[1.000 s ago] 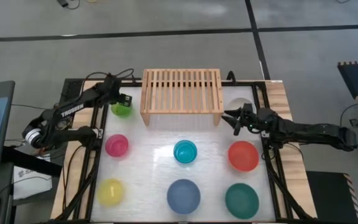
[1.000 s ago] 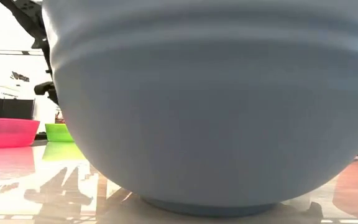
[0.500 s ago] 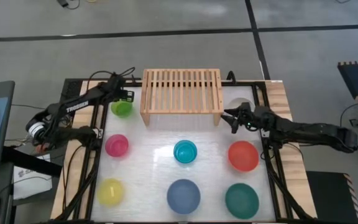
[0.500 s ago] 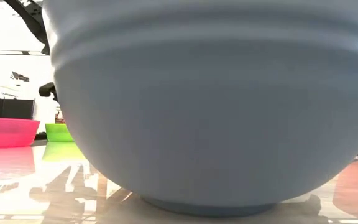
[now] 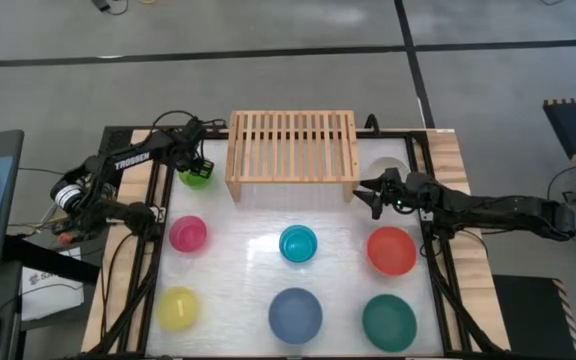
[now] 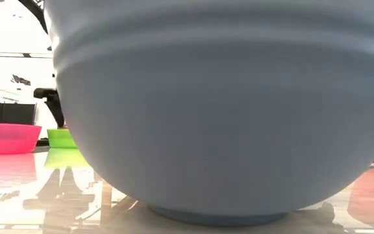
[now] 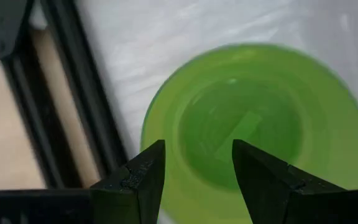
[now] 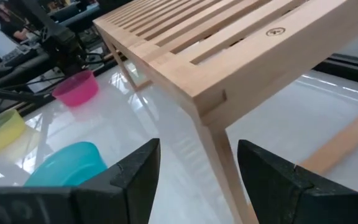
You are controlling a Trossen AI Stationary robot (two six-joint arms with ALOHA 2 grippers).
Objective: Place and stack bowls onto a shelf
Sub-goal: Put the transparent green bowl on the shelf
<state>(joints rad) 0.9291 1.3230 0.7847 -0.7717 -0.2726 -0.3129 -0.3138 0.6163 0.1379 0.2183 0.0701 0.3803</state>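
The lime green bowl (image 5: 195, 176) (image 7: 253, 124) sits upright on the table left of the light-wood shelf (image 5: 292, 145). My left gripper (image 5: 199, 160) (image 7: 197, 158) hovers over it pointing down, open, with its fingertips above the bowl's rim. My right gripper (image 5: 372, 194) (image 8: 197, 158) is open and level, just right of the shelf's right leg (image 8: 219, 155). The cream white bowl (image 5: 386, 168) lies behind the right arm, partly hidden. The shelf's slatted top holds nothing.
Pink (image 5: 188, 234), cyan (image 5: 298, 243) and red (image 5: 391, 250) bowls stand in a middle row. Yellow (image 5: 179, 308), slate blue (image 5: 295, 315) and dark green (image 5: 388, 322) bowls stand along the near edge. The slate blue bowl (image 6: 213, 110) fills the low view. Dark frame rails run along both table sides.
The left arm has swung its elbow toward the far edge, and its gripper has stayed over the lime green bowl. The right gripper has barely moved, staying just right of the shelf's right leg. No bowl has moved.
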